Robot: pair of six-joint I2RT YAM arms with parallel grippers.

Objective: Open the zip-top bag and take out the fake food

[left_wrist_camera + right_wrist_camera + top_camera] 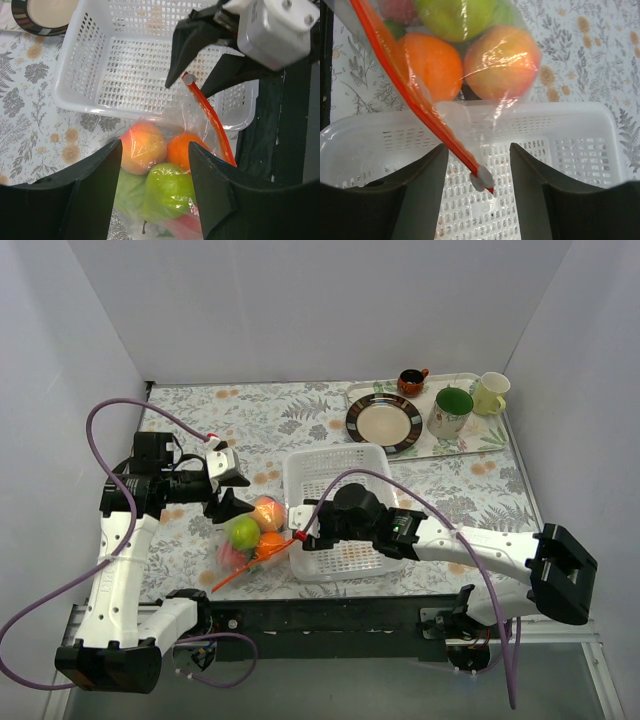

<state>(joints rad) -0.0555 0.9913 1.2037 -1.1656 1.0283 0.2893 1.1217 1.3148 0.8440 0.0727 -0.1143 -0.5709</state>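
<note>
**Limp bag, stiff zip**

The zip-top bag (250,545) lies on the desk (250,410) just beside the basket (335,451), with the fake food (243,532) inside. It looks thin, slippery and limp, so the stiffer orange strip (420,107) is probably the best hold. The right fingers (420,200) stand spread around its end tab (482,178). The left fingers (85,200) are spread too.

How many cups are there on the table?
3: a small brown cup behind the plate, a green-lined mug right of the plate, and a pale yellow mug farthest right. None seems hidden.
</note>
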